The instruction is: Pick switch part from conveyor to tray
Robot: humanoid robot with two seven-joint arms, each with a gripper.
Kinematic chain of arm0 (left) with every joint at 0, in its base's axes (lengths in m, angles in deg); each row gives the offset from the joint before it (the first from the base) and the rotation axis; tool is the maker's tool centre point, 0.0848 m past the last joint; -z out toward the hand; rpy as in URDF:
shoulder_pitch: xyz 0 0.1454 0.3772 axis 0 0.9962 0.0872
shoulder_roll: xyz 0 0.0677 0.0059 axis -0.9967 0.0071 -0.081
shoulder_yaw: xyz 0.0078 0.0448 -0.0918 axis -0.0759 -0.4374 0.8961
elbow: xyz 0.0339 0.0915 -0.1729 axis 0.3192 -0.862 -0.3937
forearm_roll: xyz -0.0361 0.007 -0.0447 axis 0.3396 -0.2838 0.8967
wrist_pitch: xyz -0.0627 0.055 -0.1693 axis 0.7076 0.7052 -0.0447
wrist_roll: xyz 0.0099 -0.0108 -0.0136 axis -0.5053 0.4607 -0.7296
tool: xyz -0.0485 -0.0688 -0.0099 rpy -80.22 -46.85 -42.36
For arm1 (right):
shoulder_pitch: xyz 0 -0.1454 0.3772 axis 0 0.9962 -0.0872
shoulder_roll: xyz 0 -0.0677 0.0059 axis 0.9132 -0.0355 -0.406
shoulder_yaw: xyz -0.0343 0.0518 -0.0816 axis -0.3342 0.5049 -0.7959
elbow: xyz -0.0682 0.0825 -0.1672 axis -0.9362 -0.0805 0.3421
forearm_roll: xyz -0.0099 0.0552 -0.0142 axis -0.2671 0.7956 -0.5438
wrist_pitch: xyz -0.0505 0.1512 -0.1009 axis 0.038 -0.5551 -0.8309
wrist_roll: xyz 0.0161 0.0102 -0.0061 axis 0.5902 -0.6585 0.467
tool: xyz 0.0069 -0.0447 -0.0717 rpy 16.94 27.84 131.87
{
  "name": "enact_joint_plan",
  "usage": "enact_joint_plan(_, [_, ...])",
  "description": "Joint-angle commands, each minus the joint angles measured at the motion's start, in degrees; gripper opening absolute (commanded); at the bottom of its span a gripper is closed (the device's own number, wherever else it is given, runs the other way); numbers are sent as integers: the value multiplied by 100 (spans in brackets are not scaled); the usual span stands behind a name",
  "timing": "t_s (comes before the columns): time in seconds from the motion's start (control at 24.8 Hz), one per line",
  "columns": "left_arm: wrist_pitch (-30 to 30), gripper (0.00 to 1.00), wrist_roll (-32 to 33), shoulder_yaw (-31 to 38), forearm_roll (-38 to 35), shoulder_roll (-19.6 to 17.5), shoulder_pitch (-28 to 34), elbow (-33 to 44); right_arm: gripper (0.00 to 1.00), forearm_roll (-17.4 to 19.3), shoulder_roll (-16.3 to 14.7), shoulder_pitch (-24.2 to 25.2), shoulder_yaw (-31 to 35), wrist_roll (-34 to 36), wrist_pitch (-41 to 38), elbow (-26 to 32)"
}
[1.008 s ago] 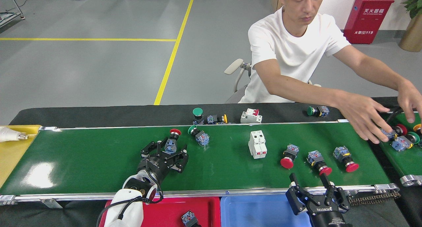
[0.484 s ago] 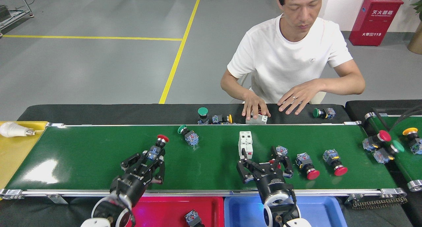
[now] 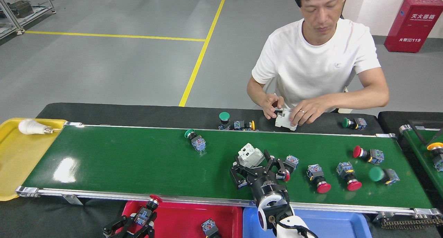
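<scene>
One switch part (image 3: 148,210) seemingly between left jaws

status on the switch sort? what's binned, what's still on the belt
Done: one switch part lies in the red tray. In hand: left gripper holds a red-capped switch over that tray; right gripper is open around the white breaker. Left: six pushbutton switches remain on the conveyor; the blue tray shows nothing inside.

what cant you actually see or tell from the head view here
- Left pincer: cut by the bottom edge; its grip on the red-capped switch is unclear.
- Right pincer: whether it grips the white breaker is unclear.
- Blue tray: mostly hidden by arm and frame edge.
</scene>
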Motion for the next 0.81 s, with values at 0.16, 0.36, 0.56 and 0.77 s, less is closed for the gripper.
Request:
enact_joint_plan(0.16, [-2, 100, -223, 103, 44, 37, -21, 94, 45, 231, 38, -490, -137, 351, -66, -438])
enact_joint_plan(0.36, [77, 100, -117, 841, 325, 327, -74, 59, 31, 249, -6, -640, -137, 518, -391, -561])
enact_joint_plan(0.56, [165, 100, 252, 1527, 351, 608, -188, -3, 31, 328, -24, -649, -129, 483, -488, -412])
enact_joint_plan(0.77, [191, 100, 270, 1624, 395, 591, -610, -117, 32, 882, -419, -209, -76, -202, -1059, 1082])
